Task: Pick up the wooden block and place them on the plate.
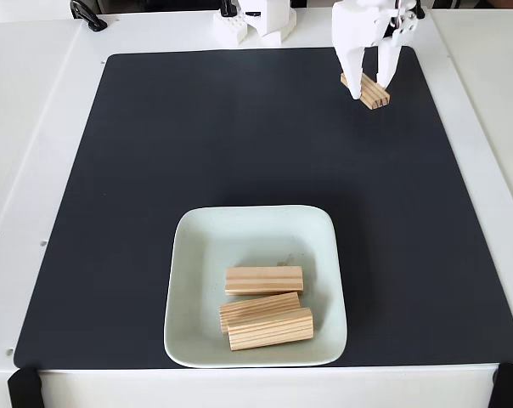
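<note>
One small grooved light-pine wooden block (366,89) is straddled by the white two-finger jaws (369,89), set narrowly apart at its sides near the black mat's (155,170) far right corner; it is pinched. A skewed, off-centre grip could let it twist free. Three like blocks (265,306) crowd the pale mint square plate (239,223), so a drop could stack or roll.

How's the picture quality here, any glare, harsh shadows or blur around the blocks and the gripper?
Fixed view: even, bright light; the white table looks nearly washed out. Soft, faint shadows beside the three blocks in the plate. The mat is matte, no glare. The gripper at the far block is sharp, no motion blur.
</note>
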Controlling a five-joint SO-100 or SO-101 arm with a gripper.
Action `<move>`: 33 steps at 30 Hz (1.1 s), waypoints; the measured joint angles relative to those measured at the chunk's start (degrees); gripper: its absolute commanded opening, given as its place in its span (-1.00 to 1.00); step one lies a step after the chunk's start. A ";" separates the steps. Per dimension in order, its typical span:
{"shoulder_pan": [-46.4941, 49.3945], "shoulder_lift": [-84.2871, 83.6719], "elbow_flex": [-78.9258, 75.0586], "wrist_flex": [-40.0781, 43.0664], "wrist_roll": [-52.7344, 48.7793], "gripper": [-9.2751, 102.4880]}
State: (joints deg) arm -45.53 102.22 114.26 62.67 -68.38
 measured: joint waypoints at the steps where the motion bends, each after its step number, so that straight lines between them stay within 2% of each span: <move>1: -0.09 1.93 0.00 0.00 1.58 -0.84; 8: -1.05 11.34 -4.83 0.09 14.94 -0.84; 14: -0.97 12.92 -16.44 0.18 37.62 -0.84; 19: 5.71 13.01 -29.27 0.18 53.35 -0.84; 29: 23.38 8.35 -42.19 0.18 66.62 -0.84; 33: 30.67 3.08 -45.70 0.18 69.08 -0.84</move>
State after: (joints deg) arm -14.85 105.29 68.55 62.84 0.70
